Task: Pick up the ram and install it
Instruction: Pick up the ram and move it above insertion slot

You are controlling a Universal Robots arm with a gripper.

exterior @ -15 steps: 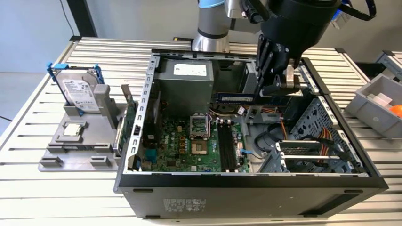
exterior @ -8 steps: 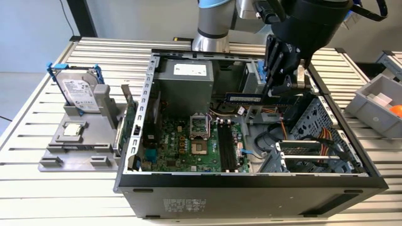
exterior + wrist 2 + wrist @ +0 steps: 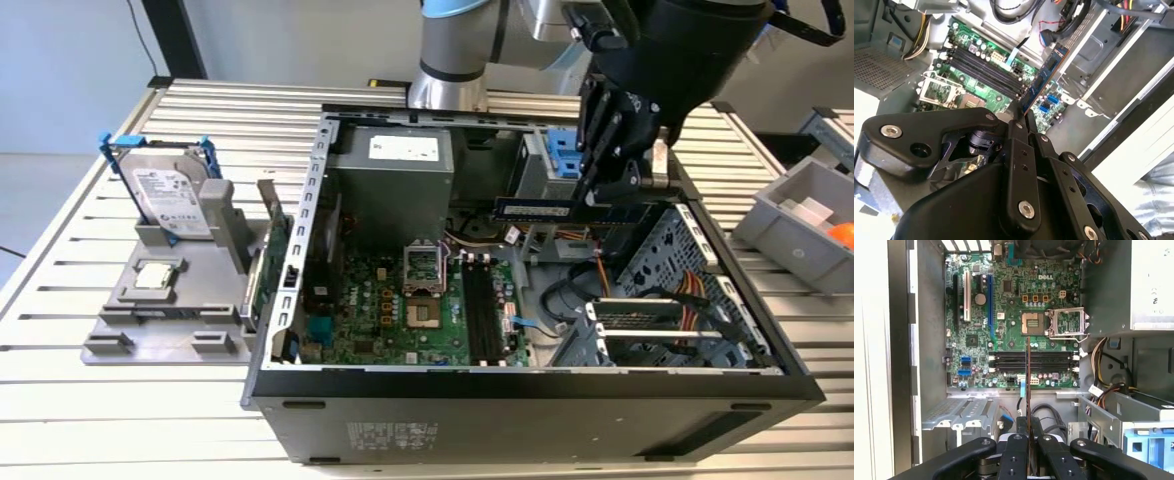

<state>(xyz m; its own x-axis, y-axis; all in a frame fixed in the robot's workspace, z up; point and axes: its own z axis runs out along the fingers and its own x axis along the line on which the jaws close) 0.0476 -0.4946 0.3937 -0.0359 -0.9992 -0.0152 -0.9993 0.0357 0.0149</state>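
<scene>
In the exterior view the gripper [image 3: 621,195] hangs over the open computer case [image 3: 534,400]. It is pinching the ram [image 3: 554,208] near its middle. The stick lies level in the air, clear of the board. It sits at about one o'clock from the black memory slots [image 3: 481,310] and two o'clock from the processor socket [image 3: 420,270]. A hard drive [image 3: 171,195] stands in its holder out at nine o'clock from the case, and a grey bin [image 3: 801,215] at three o'clock.

In the second wrist view the ram [image 3: 1046,75] juts from the clamped gripper [image 3: 1021,120] like a ruler held near its middle. One end reaches over the motherboard [image 3: 979,95], beside the memory slots [image 3: 984,67], and it is seated in none of them.

In the first wrist view the ram [image 3: 1028,380] shows edge-on as a thin dark line squeezed between the fingers [image 3: 1016,450]. It appears to lie across the memory slots [image 3: 1031,360] rather than along them.

To my eye it is a featherweight: stiff and flat, but thin and brittle if bent or twisted. The smooth faces could let it pivot when it is gripped at one end only. The flat faces near the middle look the sensible place to hold, away from the contact edge and with no more squeeze on the chips than needed.
</scene>
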